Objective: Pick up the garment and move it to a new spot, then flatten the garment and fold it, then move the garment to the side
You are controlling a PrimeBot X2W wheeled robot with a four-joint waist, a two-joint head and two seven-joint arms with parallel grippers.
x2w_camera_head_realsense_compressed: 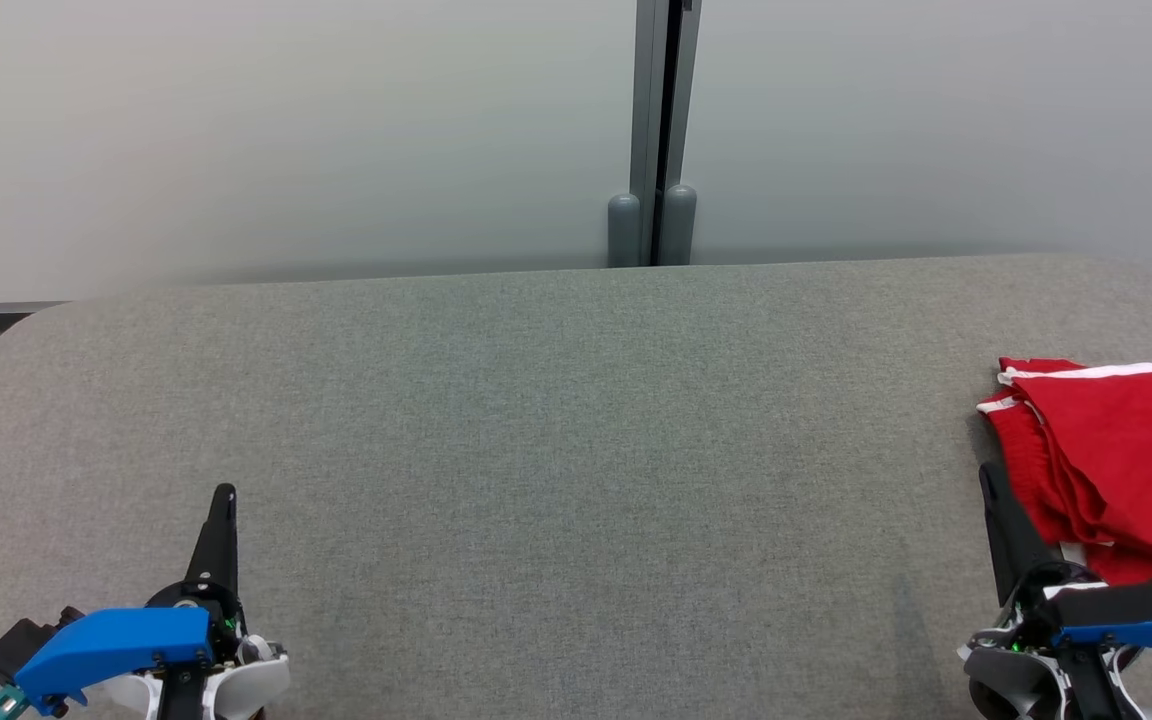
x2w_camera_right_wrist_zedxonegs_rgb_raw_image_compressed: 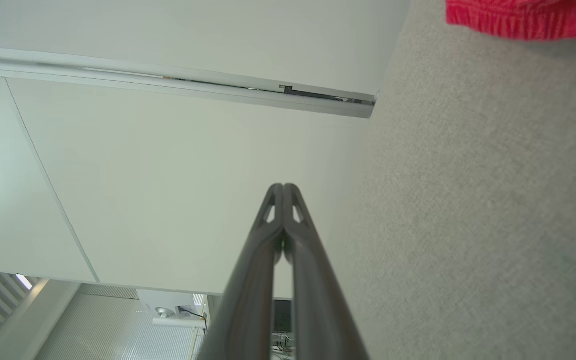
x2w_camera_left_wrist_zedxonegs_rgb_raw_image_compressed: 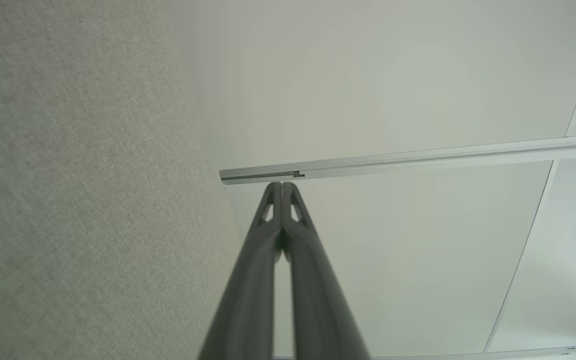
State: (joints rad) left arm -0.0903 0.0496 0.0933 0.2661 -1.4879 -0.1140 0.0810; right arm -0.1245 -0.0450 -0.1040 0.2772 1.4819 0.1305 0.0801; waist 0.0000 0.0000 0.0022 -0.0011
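Observation:
A red garment (x2w_camera_head_realsense_compressed: 1121,450) with white trim lies folded in layers at the right edge of the grey felt table (x2w_camera_head_realsense_compressed: 556,430). A strip of the garment (x2w_camera_right_wrist_zedxonegs_rgb_raw_image_compressed: 528,19) shows at the top right of the right wrist view. My right gripper (x2w_camera_head_realsense_compressed: 988,478) is shut and empty, its dark fingers standing just left of the garment's near corner. In the right wrist view the right gripper (x2w_camera_right_wrist_zedxonegs_rgb_raw_image_compressed: 283,187) has its tips pressed together. My left gripper (x2w_camera_head_realsense_compressed: 224,494) is shut and empty at the lower left, far from the garment. Its tips (x2w_camera_left_wrist_zedxonegs_rgb_raw_image_compressed: 282,184) meet in the left wrist view.
A pale frosted wall with a grey vertical post (x2w_camera_head_realsense_compressed: 658,130) runs behind the table's far edge. The table's rounded corners lie at far left and far right. A metal rail (x2w_camera_right_wrist_zedxonegs_rgb_raw_image_compressed: 178,85) crosses the wall panels.

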